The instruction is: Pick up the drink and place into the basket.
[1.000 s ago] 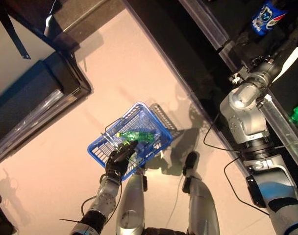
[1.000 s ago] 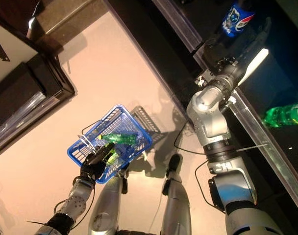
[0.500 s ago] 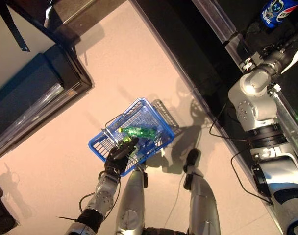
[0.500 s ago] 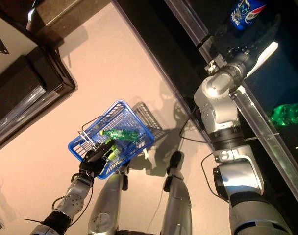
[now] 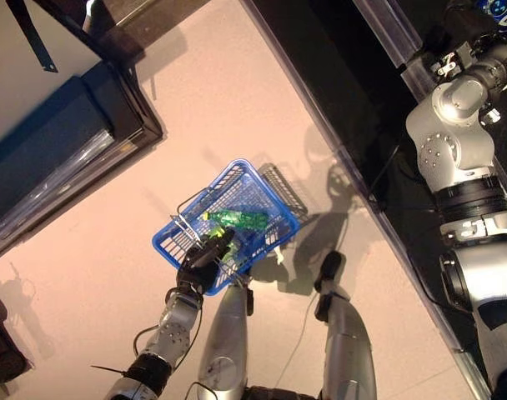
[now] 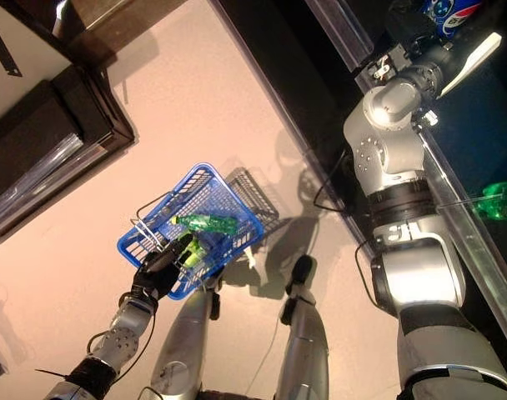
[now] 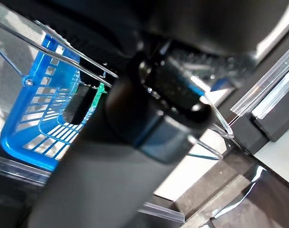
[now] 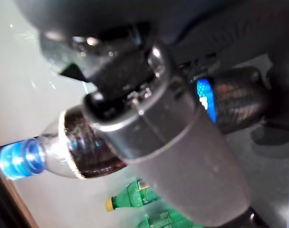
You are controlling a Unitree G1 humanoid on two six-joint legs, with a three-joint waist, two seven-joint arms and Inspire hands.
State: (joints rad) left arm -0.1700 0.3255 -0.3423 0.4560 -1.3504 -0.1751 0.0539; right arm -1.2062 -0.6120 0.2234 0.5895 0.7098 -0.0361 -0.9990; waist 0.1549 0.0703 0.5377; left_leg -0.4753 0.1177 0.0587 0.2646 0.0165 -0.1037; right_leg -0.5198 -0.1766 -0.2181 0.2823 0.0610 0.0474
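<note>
Where the right hand (image 8: pixel 173 142) reaches for it on the dark glass-fronted shelf (image 6: pixel 487 133), the drink is a dark cola bottle (image 8: pixel 82 147) with a blue cap and a blue label, lying on its side by open fingers. Green bottles (image 8: pixel 135 194) lie just beyond it on the same shelf; another green bottle (image 5: pixel 237 220) lies flat in the blue wire-handled basket (image 5: pixel 270 200). Left hand (image 5: pixel 202 265), fingers curled on the basket's wire handle, holds it above the pale floor (image 5: pixel 237 100).
</note>
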